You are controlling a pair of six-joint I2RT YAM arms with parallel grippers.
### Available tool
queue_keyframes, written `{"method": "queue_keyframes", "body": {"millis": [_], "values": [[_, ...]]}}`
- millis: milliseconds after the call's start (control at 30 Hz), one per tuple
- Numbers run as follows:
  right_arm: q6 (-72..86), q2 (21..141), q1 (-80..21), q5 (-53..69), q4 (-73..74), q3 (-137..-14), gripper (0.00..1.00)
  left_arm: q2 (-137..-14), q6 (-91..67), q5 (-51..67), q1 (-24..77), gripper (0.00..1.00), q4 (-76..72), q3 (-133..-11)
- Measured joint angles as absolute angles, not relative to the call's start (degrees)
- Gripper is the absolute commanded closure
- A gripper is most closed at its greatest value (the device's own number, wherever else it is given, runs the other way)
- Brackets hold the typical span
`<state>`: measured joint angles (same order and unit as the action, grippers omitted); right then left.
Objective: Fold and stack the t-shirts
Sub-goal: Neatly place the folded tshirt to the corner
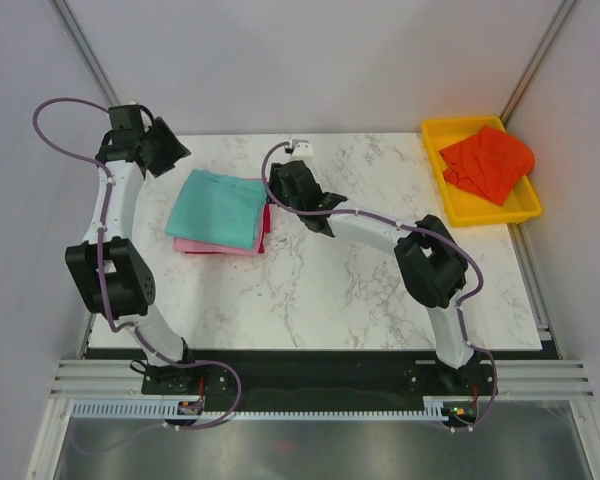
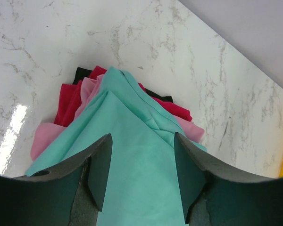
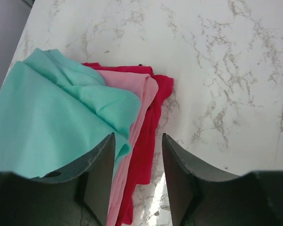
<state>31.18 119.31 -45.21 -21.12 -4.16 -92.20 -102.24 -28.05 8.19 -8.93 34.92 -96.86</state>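
A folded teal t-shirt (image 1: 218, 207) tops a stack on the marble table, with a pink t-shirt (image 1: 210, 246) and a crimson t-shirt (image 1: 266, 222) showing beneath it. My left gripper (image 2: 142, 141) hovers over the teal t-shirt (image 2: 132, 160) near the stack's far left corner, open and holding nothing. My right gripper (image 3: 137, 139) is open above the stack's right edge, over the crimson t-shirt (image 3: 153, 127) and pink t-shirt (image 3: 139, 94), apart from the cloth. An orange-red t-shirt (image 1: 488, 162) lies crumpled in the tray.
A yellow plastic tray (image 1: 525, 208) sits at the table's back right corner. Grey walls close in on the left and right.
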Motion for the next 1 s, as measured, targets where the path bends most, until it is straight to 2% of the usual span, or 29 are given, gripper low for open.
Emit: {"method": "queue_keyframes", "body": {"millis": [67,267,333,367,400,467,533,633,700,733,800,833,900,1000], "values": [[30.5,119.1,-45.0,-17.6,-4.5,-92.2,0.46,-99.8,-28.6,9.4,-8.9,0.39,34.2,-95.6],[30.2,119.0,-45.3,-8.8,-4.8,-93.5,0.46,-93.7,-31.6,12.8,-8.9,0.45,32.5,-89.1],[30.5,119.0,-45.2,-7.3,-4.8,-93.9,0.51,-92.1,-32.8,14.0,-8.6,0.46,31.7,-85.6],[30.7,119.0,-45.1,-7.1,-4.8,-94.0,0.60,-91.4,-33.3,14.2,-8.5,0.46,31.6,-84.0],[30.8,119.0,-45.0,-6.8,-4.8,-94.1,0.63,-90.4,-34.0,14.4,-8.2,0.47,31.5,-82.1],[31.6,119.1,-44.6,-5.9,-4.8,-94.1,0.67,-88.0,-35.9,15.1,-7.2,0.48,30.2,-77.6],[32.5,119.6,-44.2,-5.3,-4.8,-94.5,0.67,-84.8,-38.0,15.7,-5.9,0.48,28.4,-72.7],[33.7,121.3,-43.4,-4.2,-5.2,-95.6,0.62,-79.9,-41.1,16.3,-3.6,0.48,24.7,-66.0],[34.4,122.5,-42.8,-3.4,-5.3,-95.9,0.64,-77.6,-42.8,16.8,-1.6,0.48,22.3,-63.0],[34.8,123.2,-42.5,-3.1,-5.3,-96.0,0.65,-77.3,-43.5,16.9,-0.5,0.48,21.0,-62.2],[35.5,124.8,-42.1,-2.6,-5.1,-96.5,0.80,-77.6,-44.3,17.2,1.5,0.49,18.4,-61.5],[35.7,125.7,-41.9,-2.3,-5.1,-96.8,0.92,-78.0,-44.6,17.4,2.2,0.50,17.6,-61.4],[36.4,127.2,-41.5,-2.0,-5.1,-97.4,0.99,-79.5,-45.0,18.4,3.7,0.51,15.1,-61.4],[36.9,129.3,-40.8,-1.4,-4.6,-99.4,1.00,-82.5,-45.7,19.6,5.0,0.54,10.9,-60.8]]}}
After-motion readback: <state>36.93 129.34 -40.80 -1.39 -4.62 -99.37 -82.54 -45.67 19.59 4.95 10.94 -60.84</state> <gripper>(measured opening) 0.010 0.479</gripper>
